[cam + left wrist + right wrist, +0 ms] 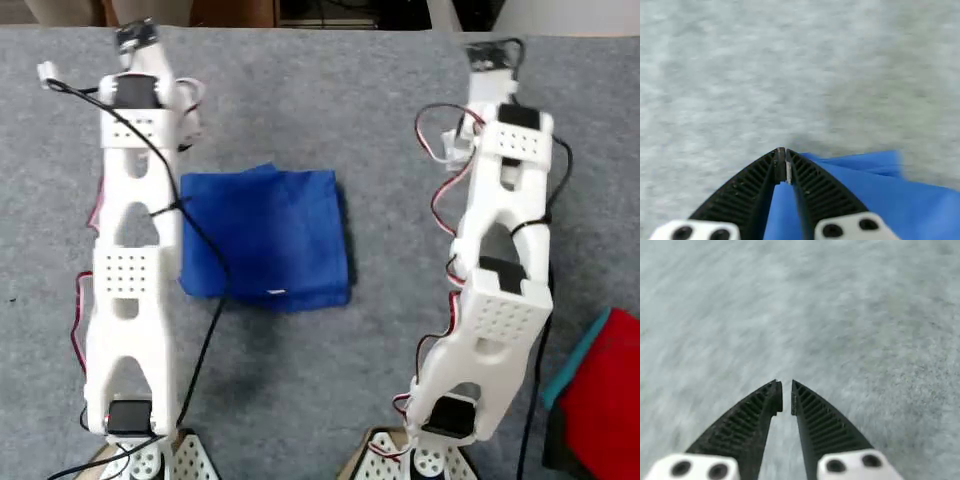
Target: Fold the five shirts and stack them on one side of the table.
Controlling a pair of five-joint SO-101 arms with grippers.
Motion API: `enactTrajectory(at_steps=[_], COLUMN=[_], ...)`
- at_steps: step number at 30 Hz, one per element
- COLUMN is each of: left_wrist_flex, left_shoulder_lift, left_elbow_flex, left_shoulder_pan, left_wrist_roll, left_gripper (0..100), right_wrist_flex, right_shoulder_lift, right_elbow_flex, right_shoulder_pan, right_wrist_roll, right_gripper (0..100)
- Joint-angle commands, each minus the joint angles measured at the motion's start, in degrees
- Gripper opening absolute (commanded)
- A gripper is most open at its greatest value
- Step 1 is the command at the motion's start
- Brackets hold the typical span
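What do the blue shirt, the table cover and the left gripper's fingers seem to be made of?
Blue shirt: soft matte cloth, by its folds and wrinkles.
Table cover: grey felt or short carpet, by its fuzzy look.
Fingers of the left gripper: probably hard matte black plastic, by their ribbed faces.

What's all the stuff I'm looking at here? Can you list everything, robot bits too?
table: one, grey felt-like top, under everything.
blue shirt: one, blue, folded flat between the two arms, closer to the left arm.
red shirt: one, red, at the table's near right edge, cut off by the picture.
teal cloth: one, teal, a strip along the red shirt's edge, seemingly under it.
left arm: one, white with black and red wires, beside the blue shirt.
right arm: one, white with red and black wires.
left end effector: one, black, tips together, at the blue shirt's edge.
right end effector: one, black, narrow gap between tips, over bare table.
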Motion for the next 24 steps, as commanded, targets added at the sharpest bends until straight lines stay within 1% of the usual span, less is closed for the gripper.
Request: enactTrajectory(at_steps=[1, 4, 8, 10, 14, 18, 20, 22, 24], left_wrist_flex=[0.5, 0.5, 0.6, 0.8, 0.9, 0.8, 0.6, 0.4, -1.8], left_shoulder_lift=[-1.5, -1.5, -1.6, -2.6, -8.9, -19.5, -25.5, -31.3, -36.4], left_elbow_flex=[4.9, 9.2, 11.6, 12.0, 16.8, 29.8, 37.5, 44.6, 51.4], left_shoulder_pan=[-2.1, -2.0, -2.1, -3.1, -5.5, -7.2, -7.5, -7.5, -7.5], left_wrist_roll=[-3.9, -5.9, -9.6, -11.1, -14.6, -17.5, -18.8, -19.6, -19.9], left_gripper=[2, 2, 2, 2, 2, 2, 2, 2, 2], right_wrist_flex=[11.6, 19.8, 29.5, 30.9, 30.9, 30.8, 30.6, 30.5, 30.5], right_shoulder_lift=[-8.6, -13.5, -22.3, -27.0, -37.8, -48.2, -53.0, -56.7, -58.7], right_elbow_flex=[-6.4, -8.4, -9.3, -7.9, 3.7, 21.8, 30.3, 36.4, 40.9], right_shoulder_pan=[-2.0, -2.2, -2.3, -1.9, -1.8, -4.2, -5.6, -7.1, -10.5], right_wrist_roll=[7.6, 12.7, 17.1, 18.0, 18.0, 17.5, 12.7, 3.1, -6.3], right_gripper=[5.9, 5.8, 5.8, 5.8, 6.1, 6.1, 5.9, 5.8, 5.8])
